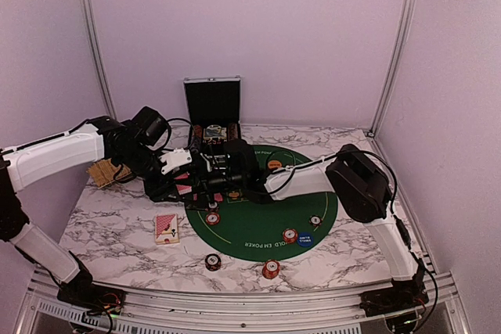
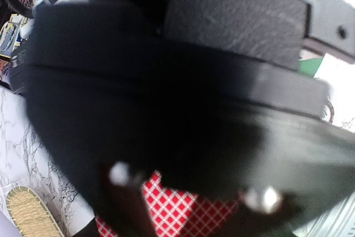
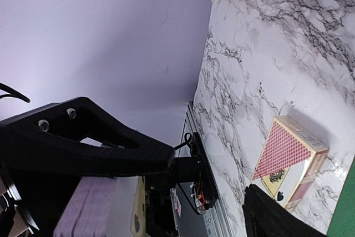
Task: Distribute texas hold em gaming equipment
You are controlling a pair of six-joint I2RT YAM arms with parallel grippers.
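Left fingers (image 2: 119,209) pinch a red-backed deck (image 2: 172,206) (card box (image 1: 166,228) lies apart).

Holds left gripper (image 1: 174,188) pinched on a red-backed deck (image 2: 175,210); spreads right gripper (image 3: 211,177) wide, crowded directly in front of the left pincer, arms converging.

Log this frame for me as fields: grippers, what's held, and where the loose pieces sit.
left gripper: shut on a red deck, at left edge of mat
right gripper: open, beside the left one
card box: on table, left of mat
chips: four on mat, two on table before it
blue disc: on mat, next to a chip
case: open, at back
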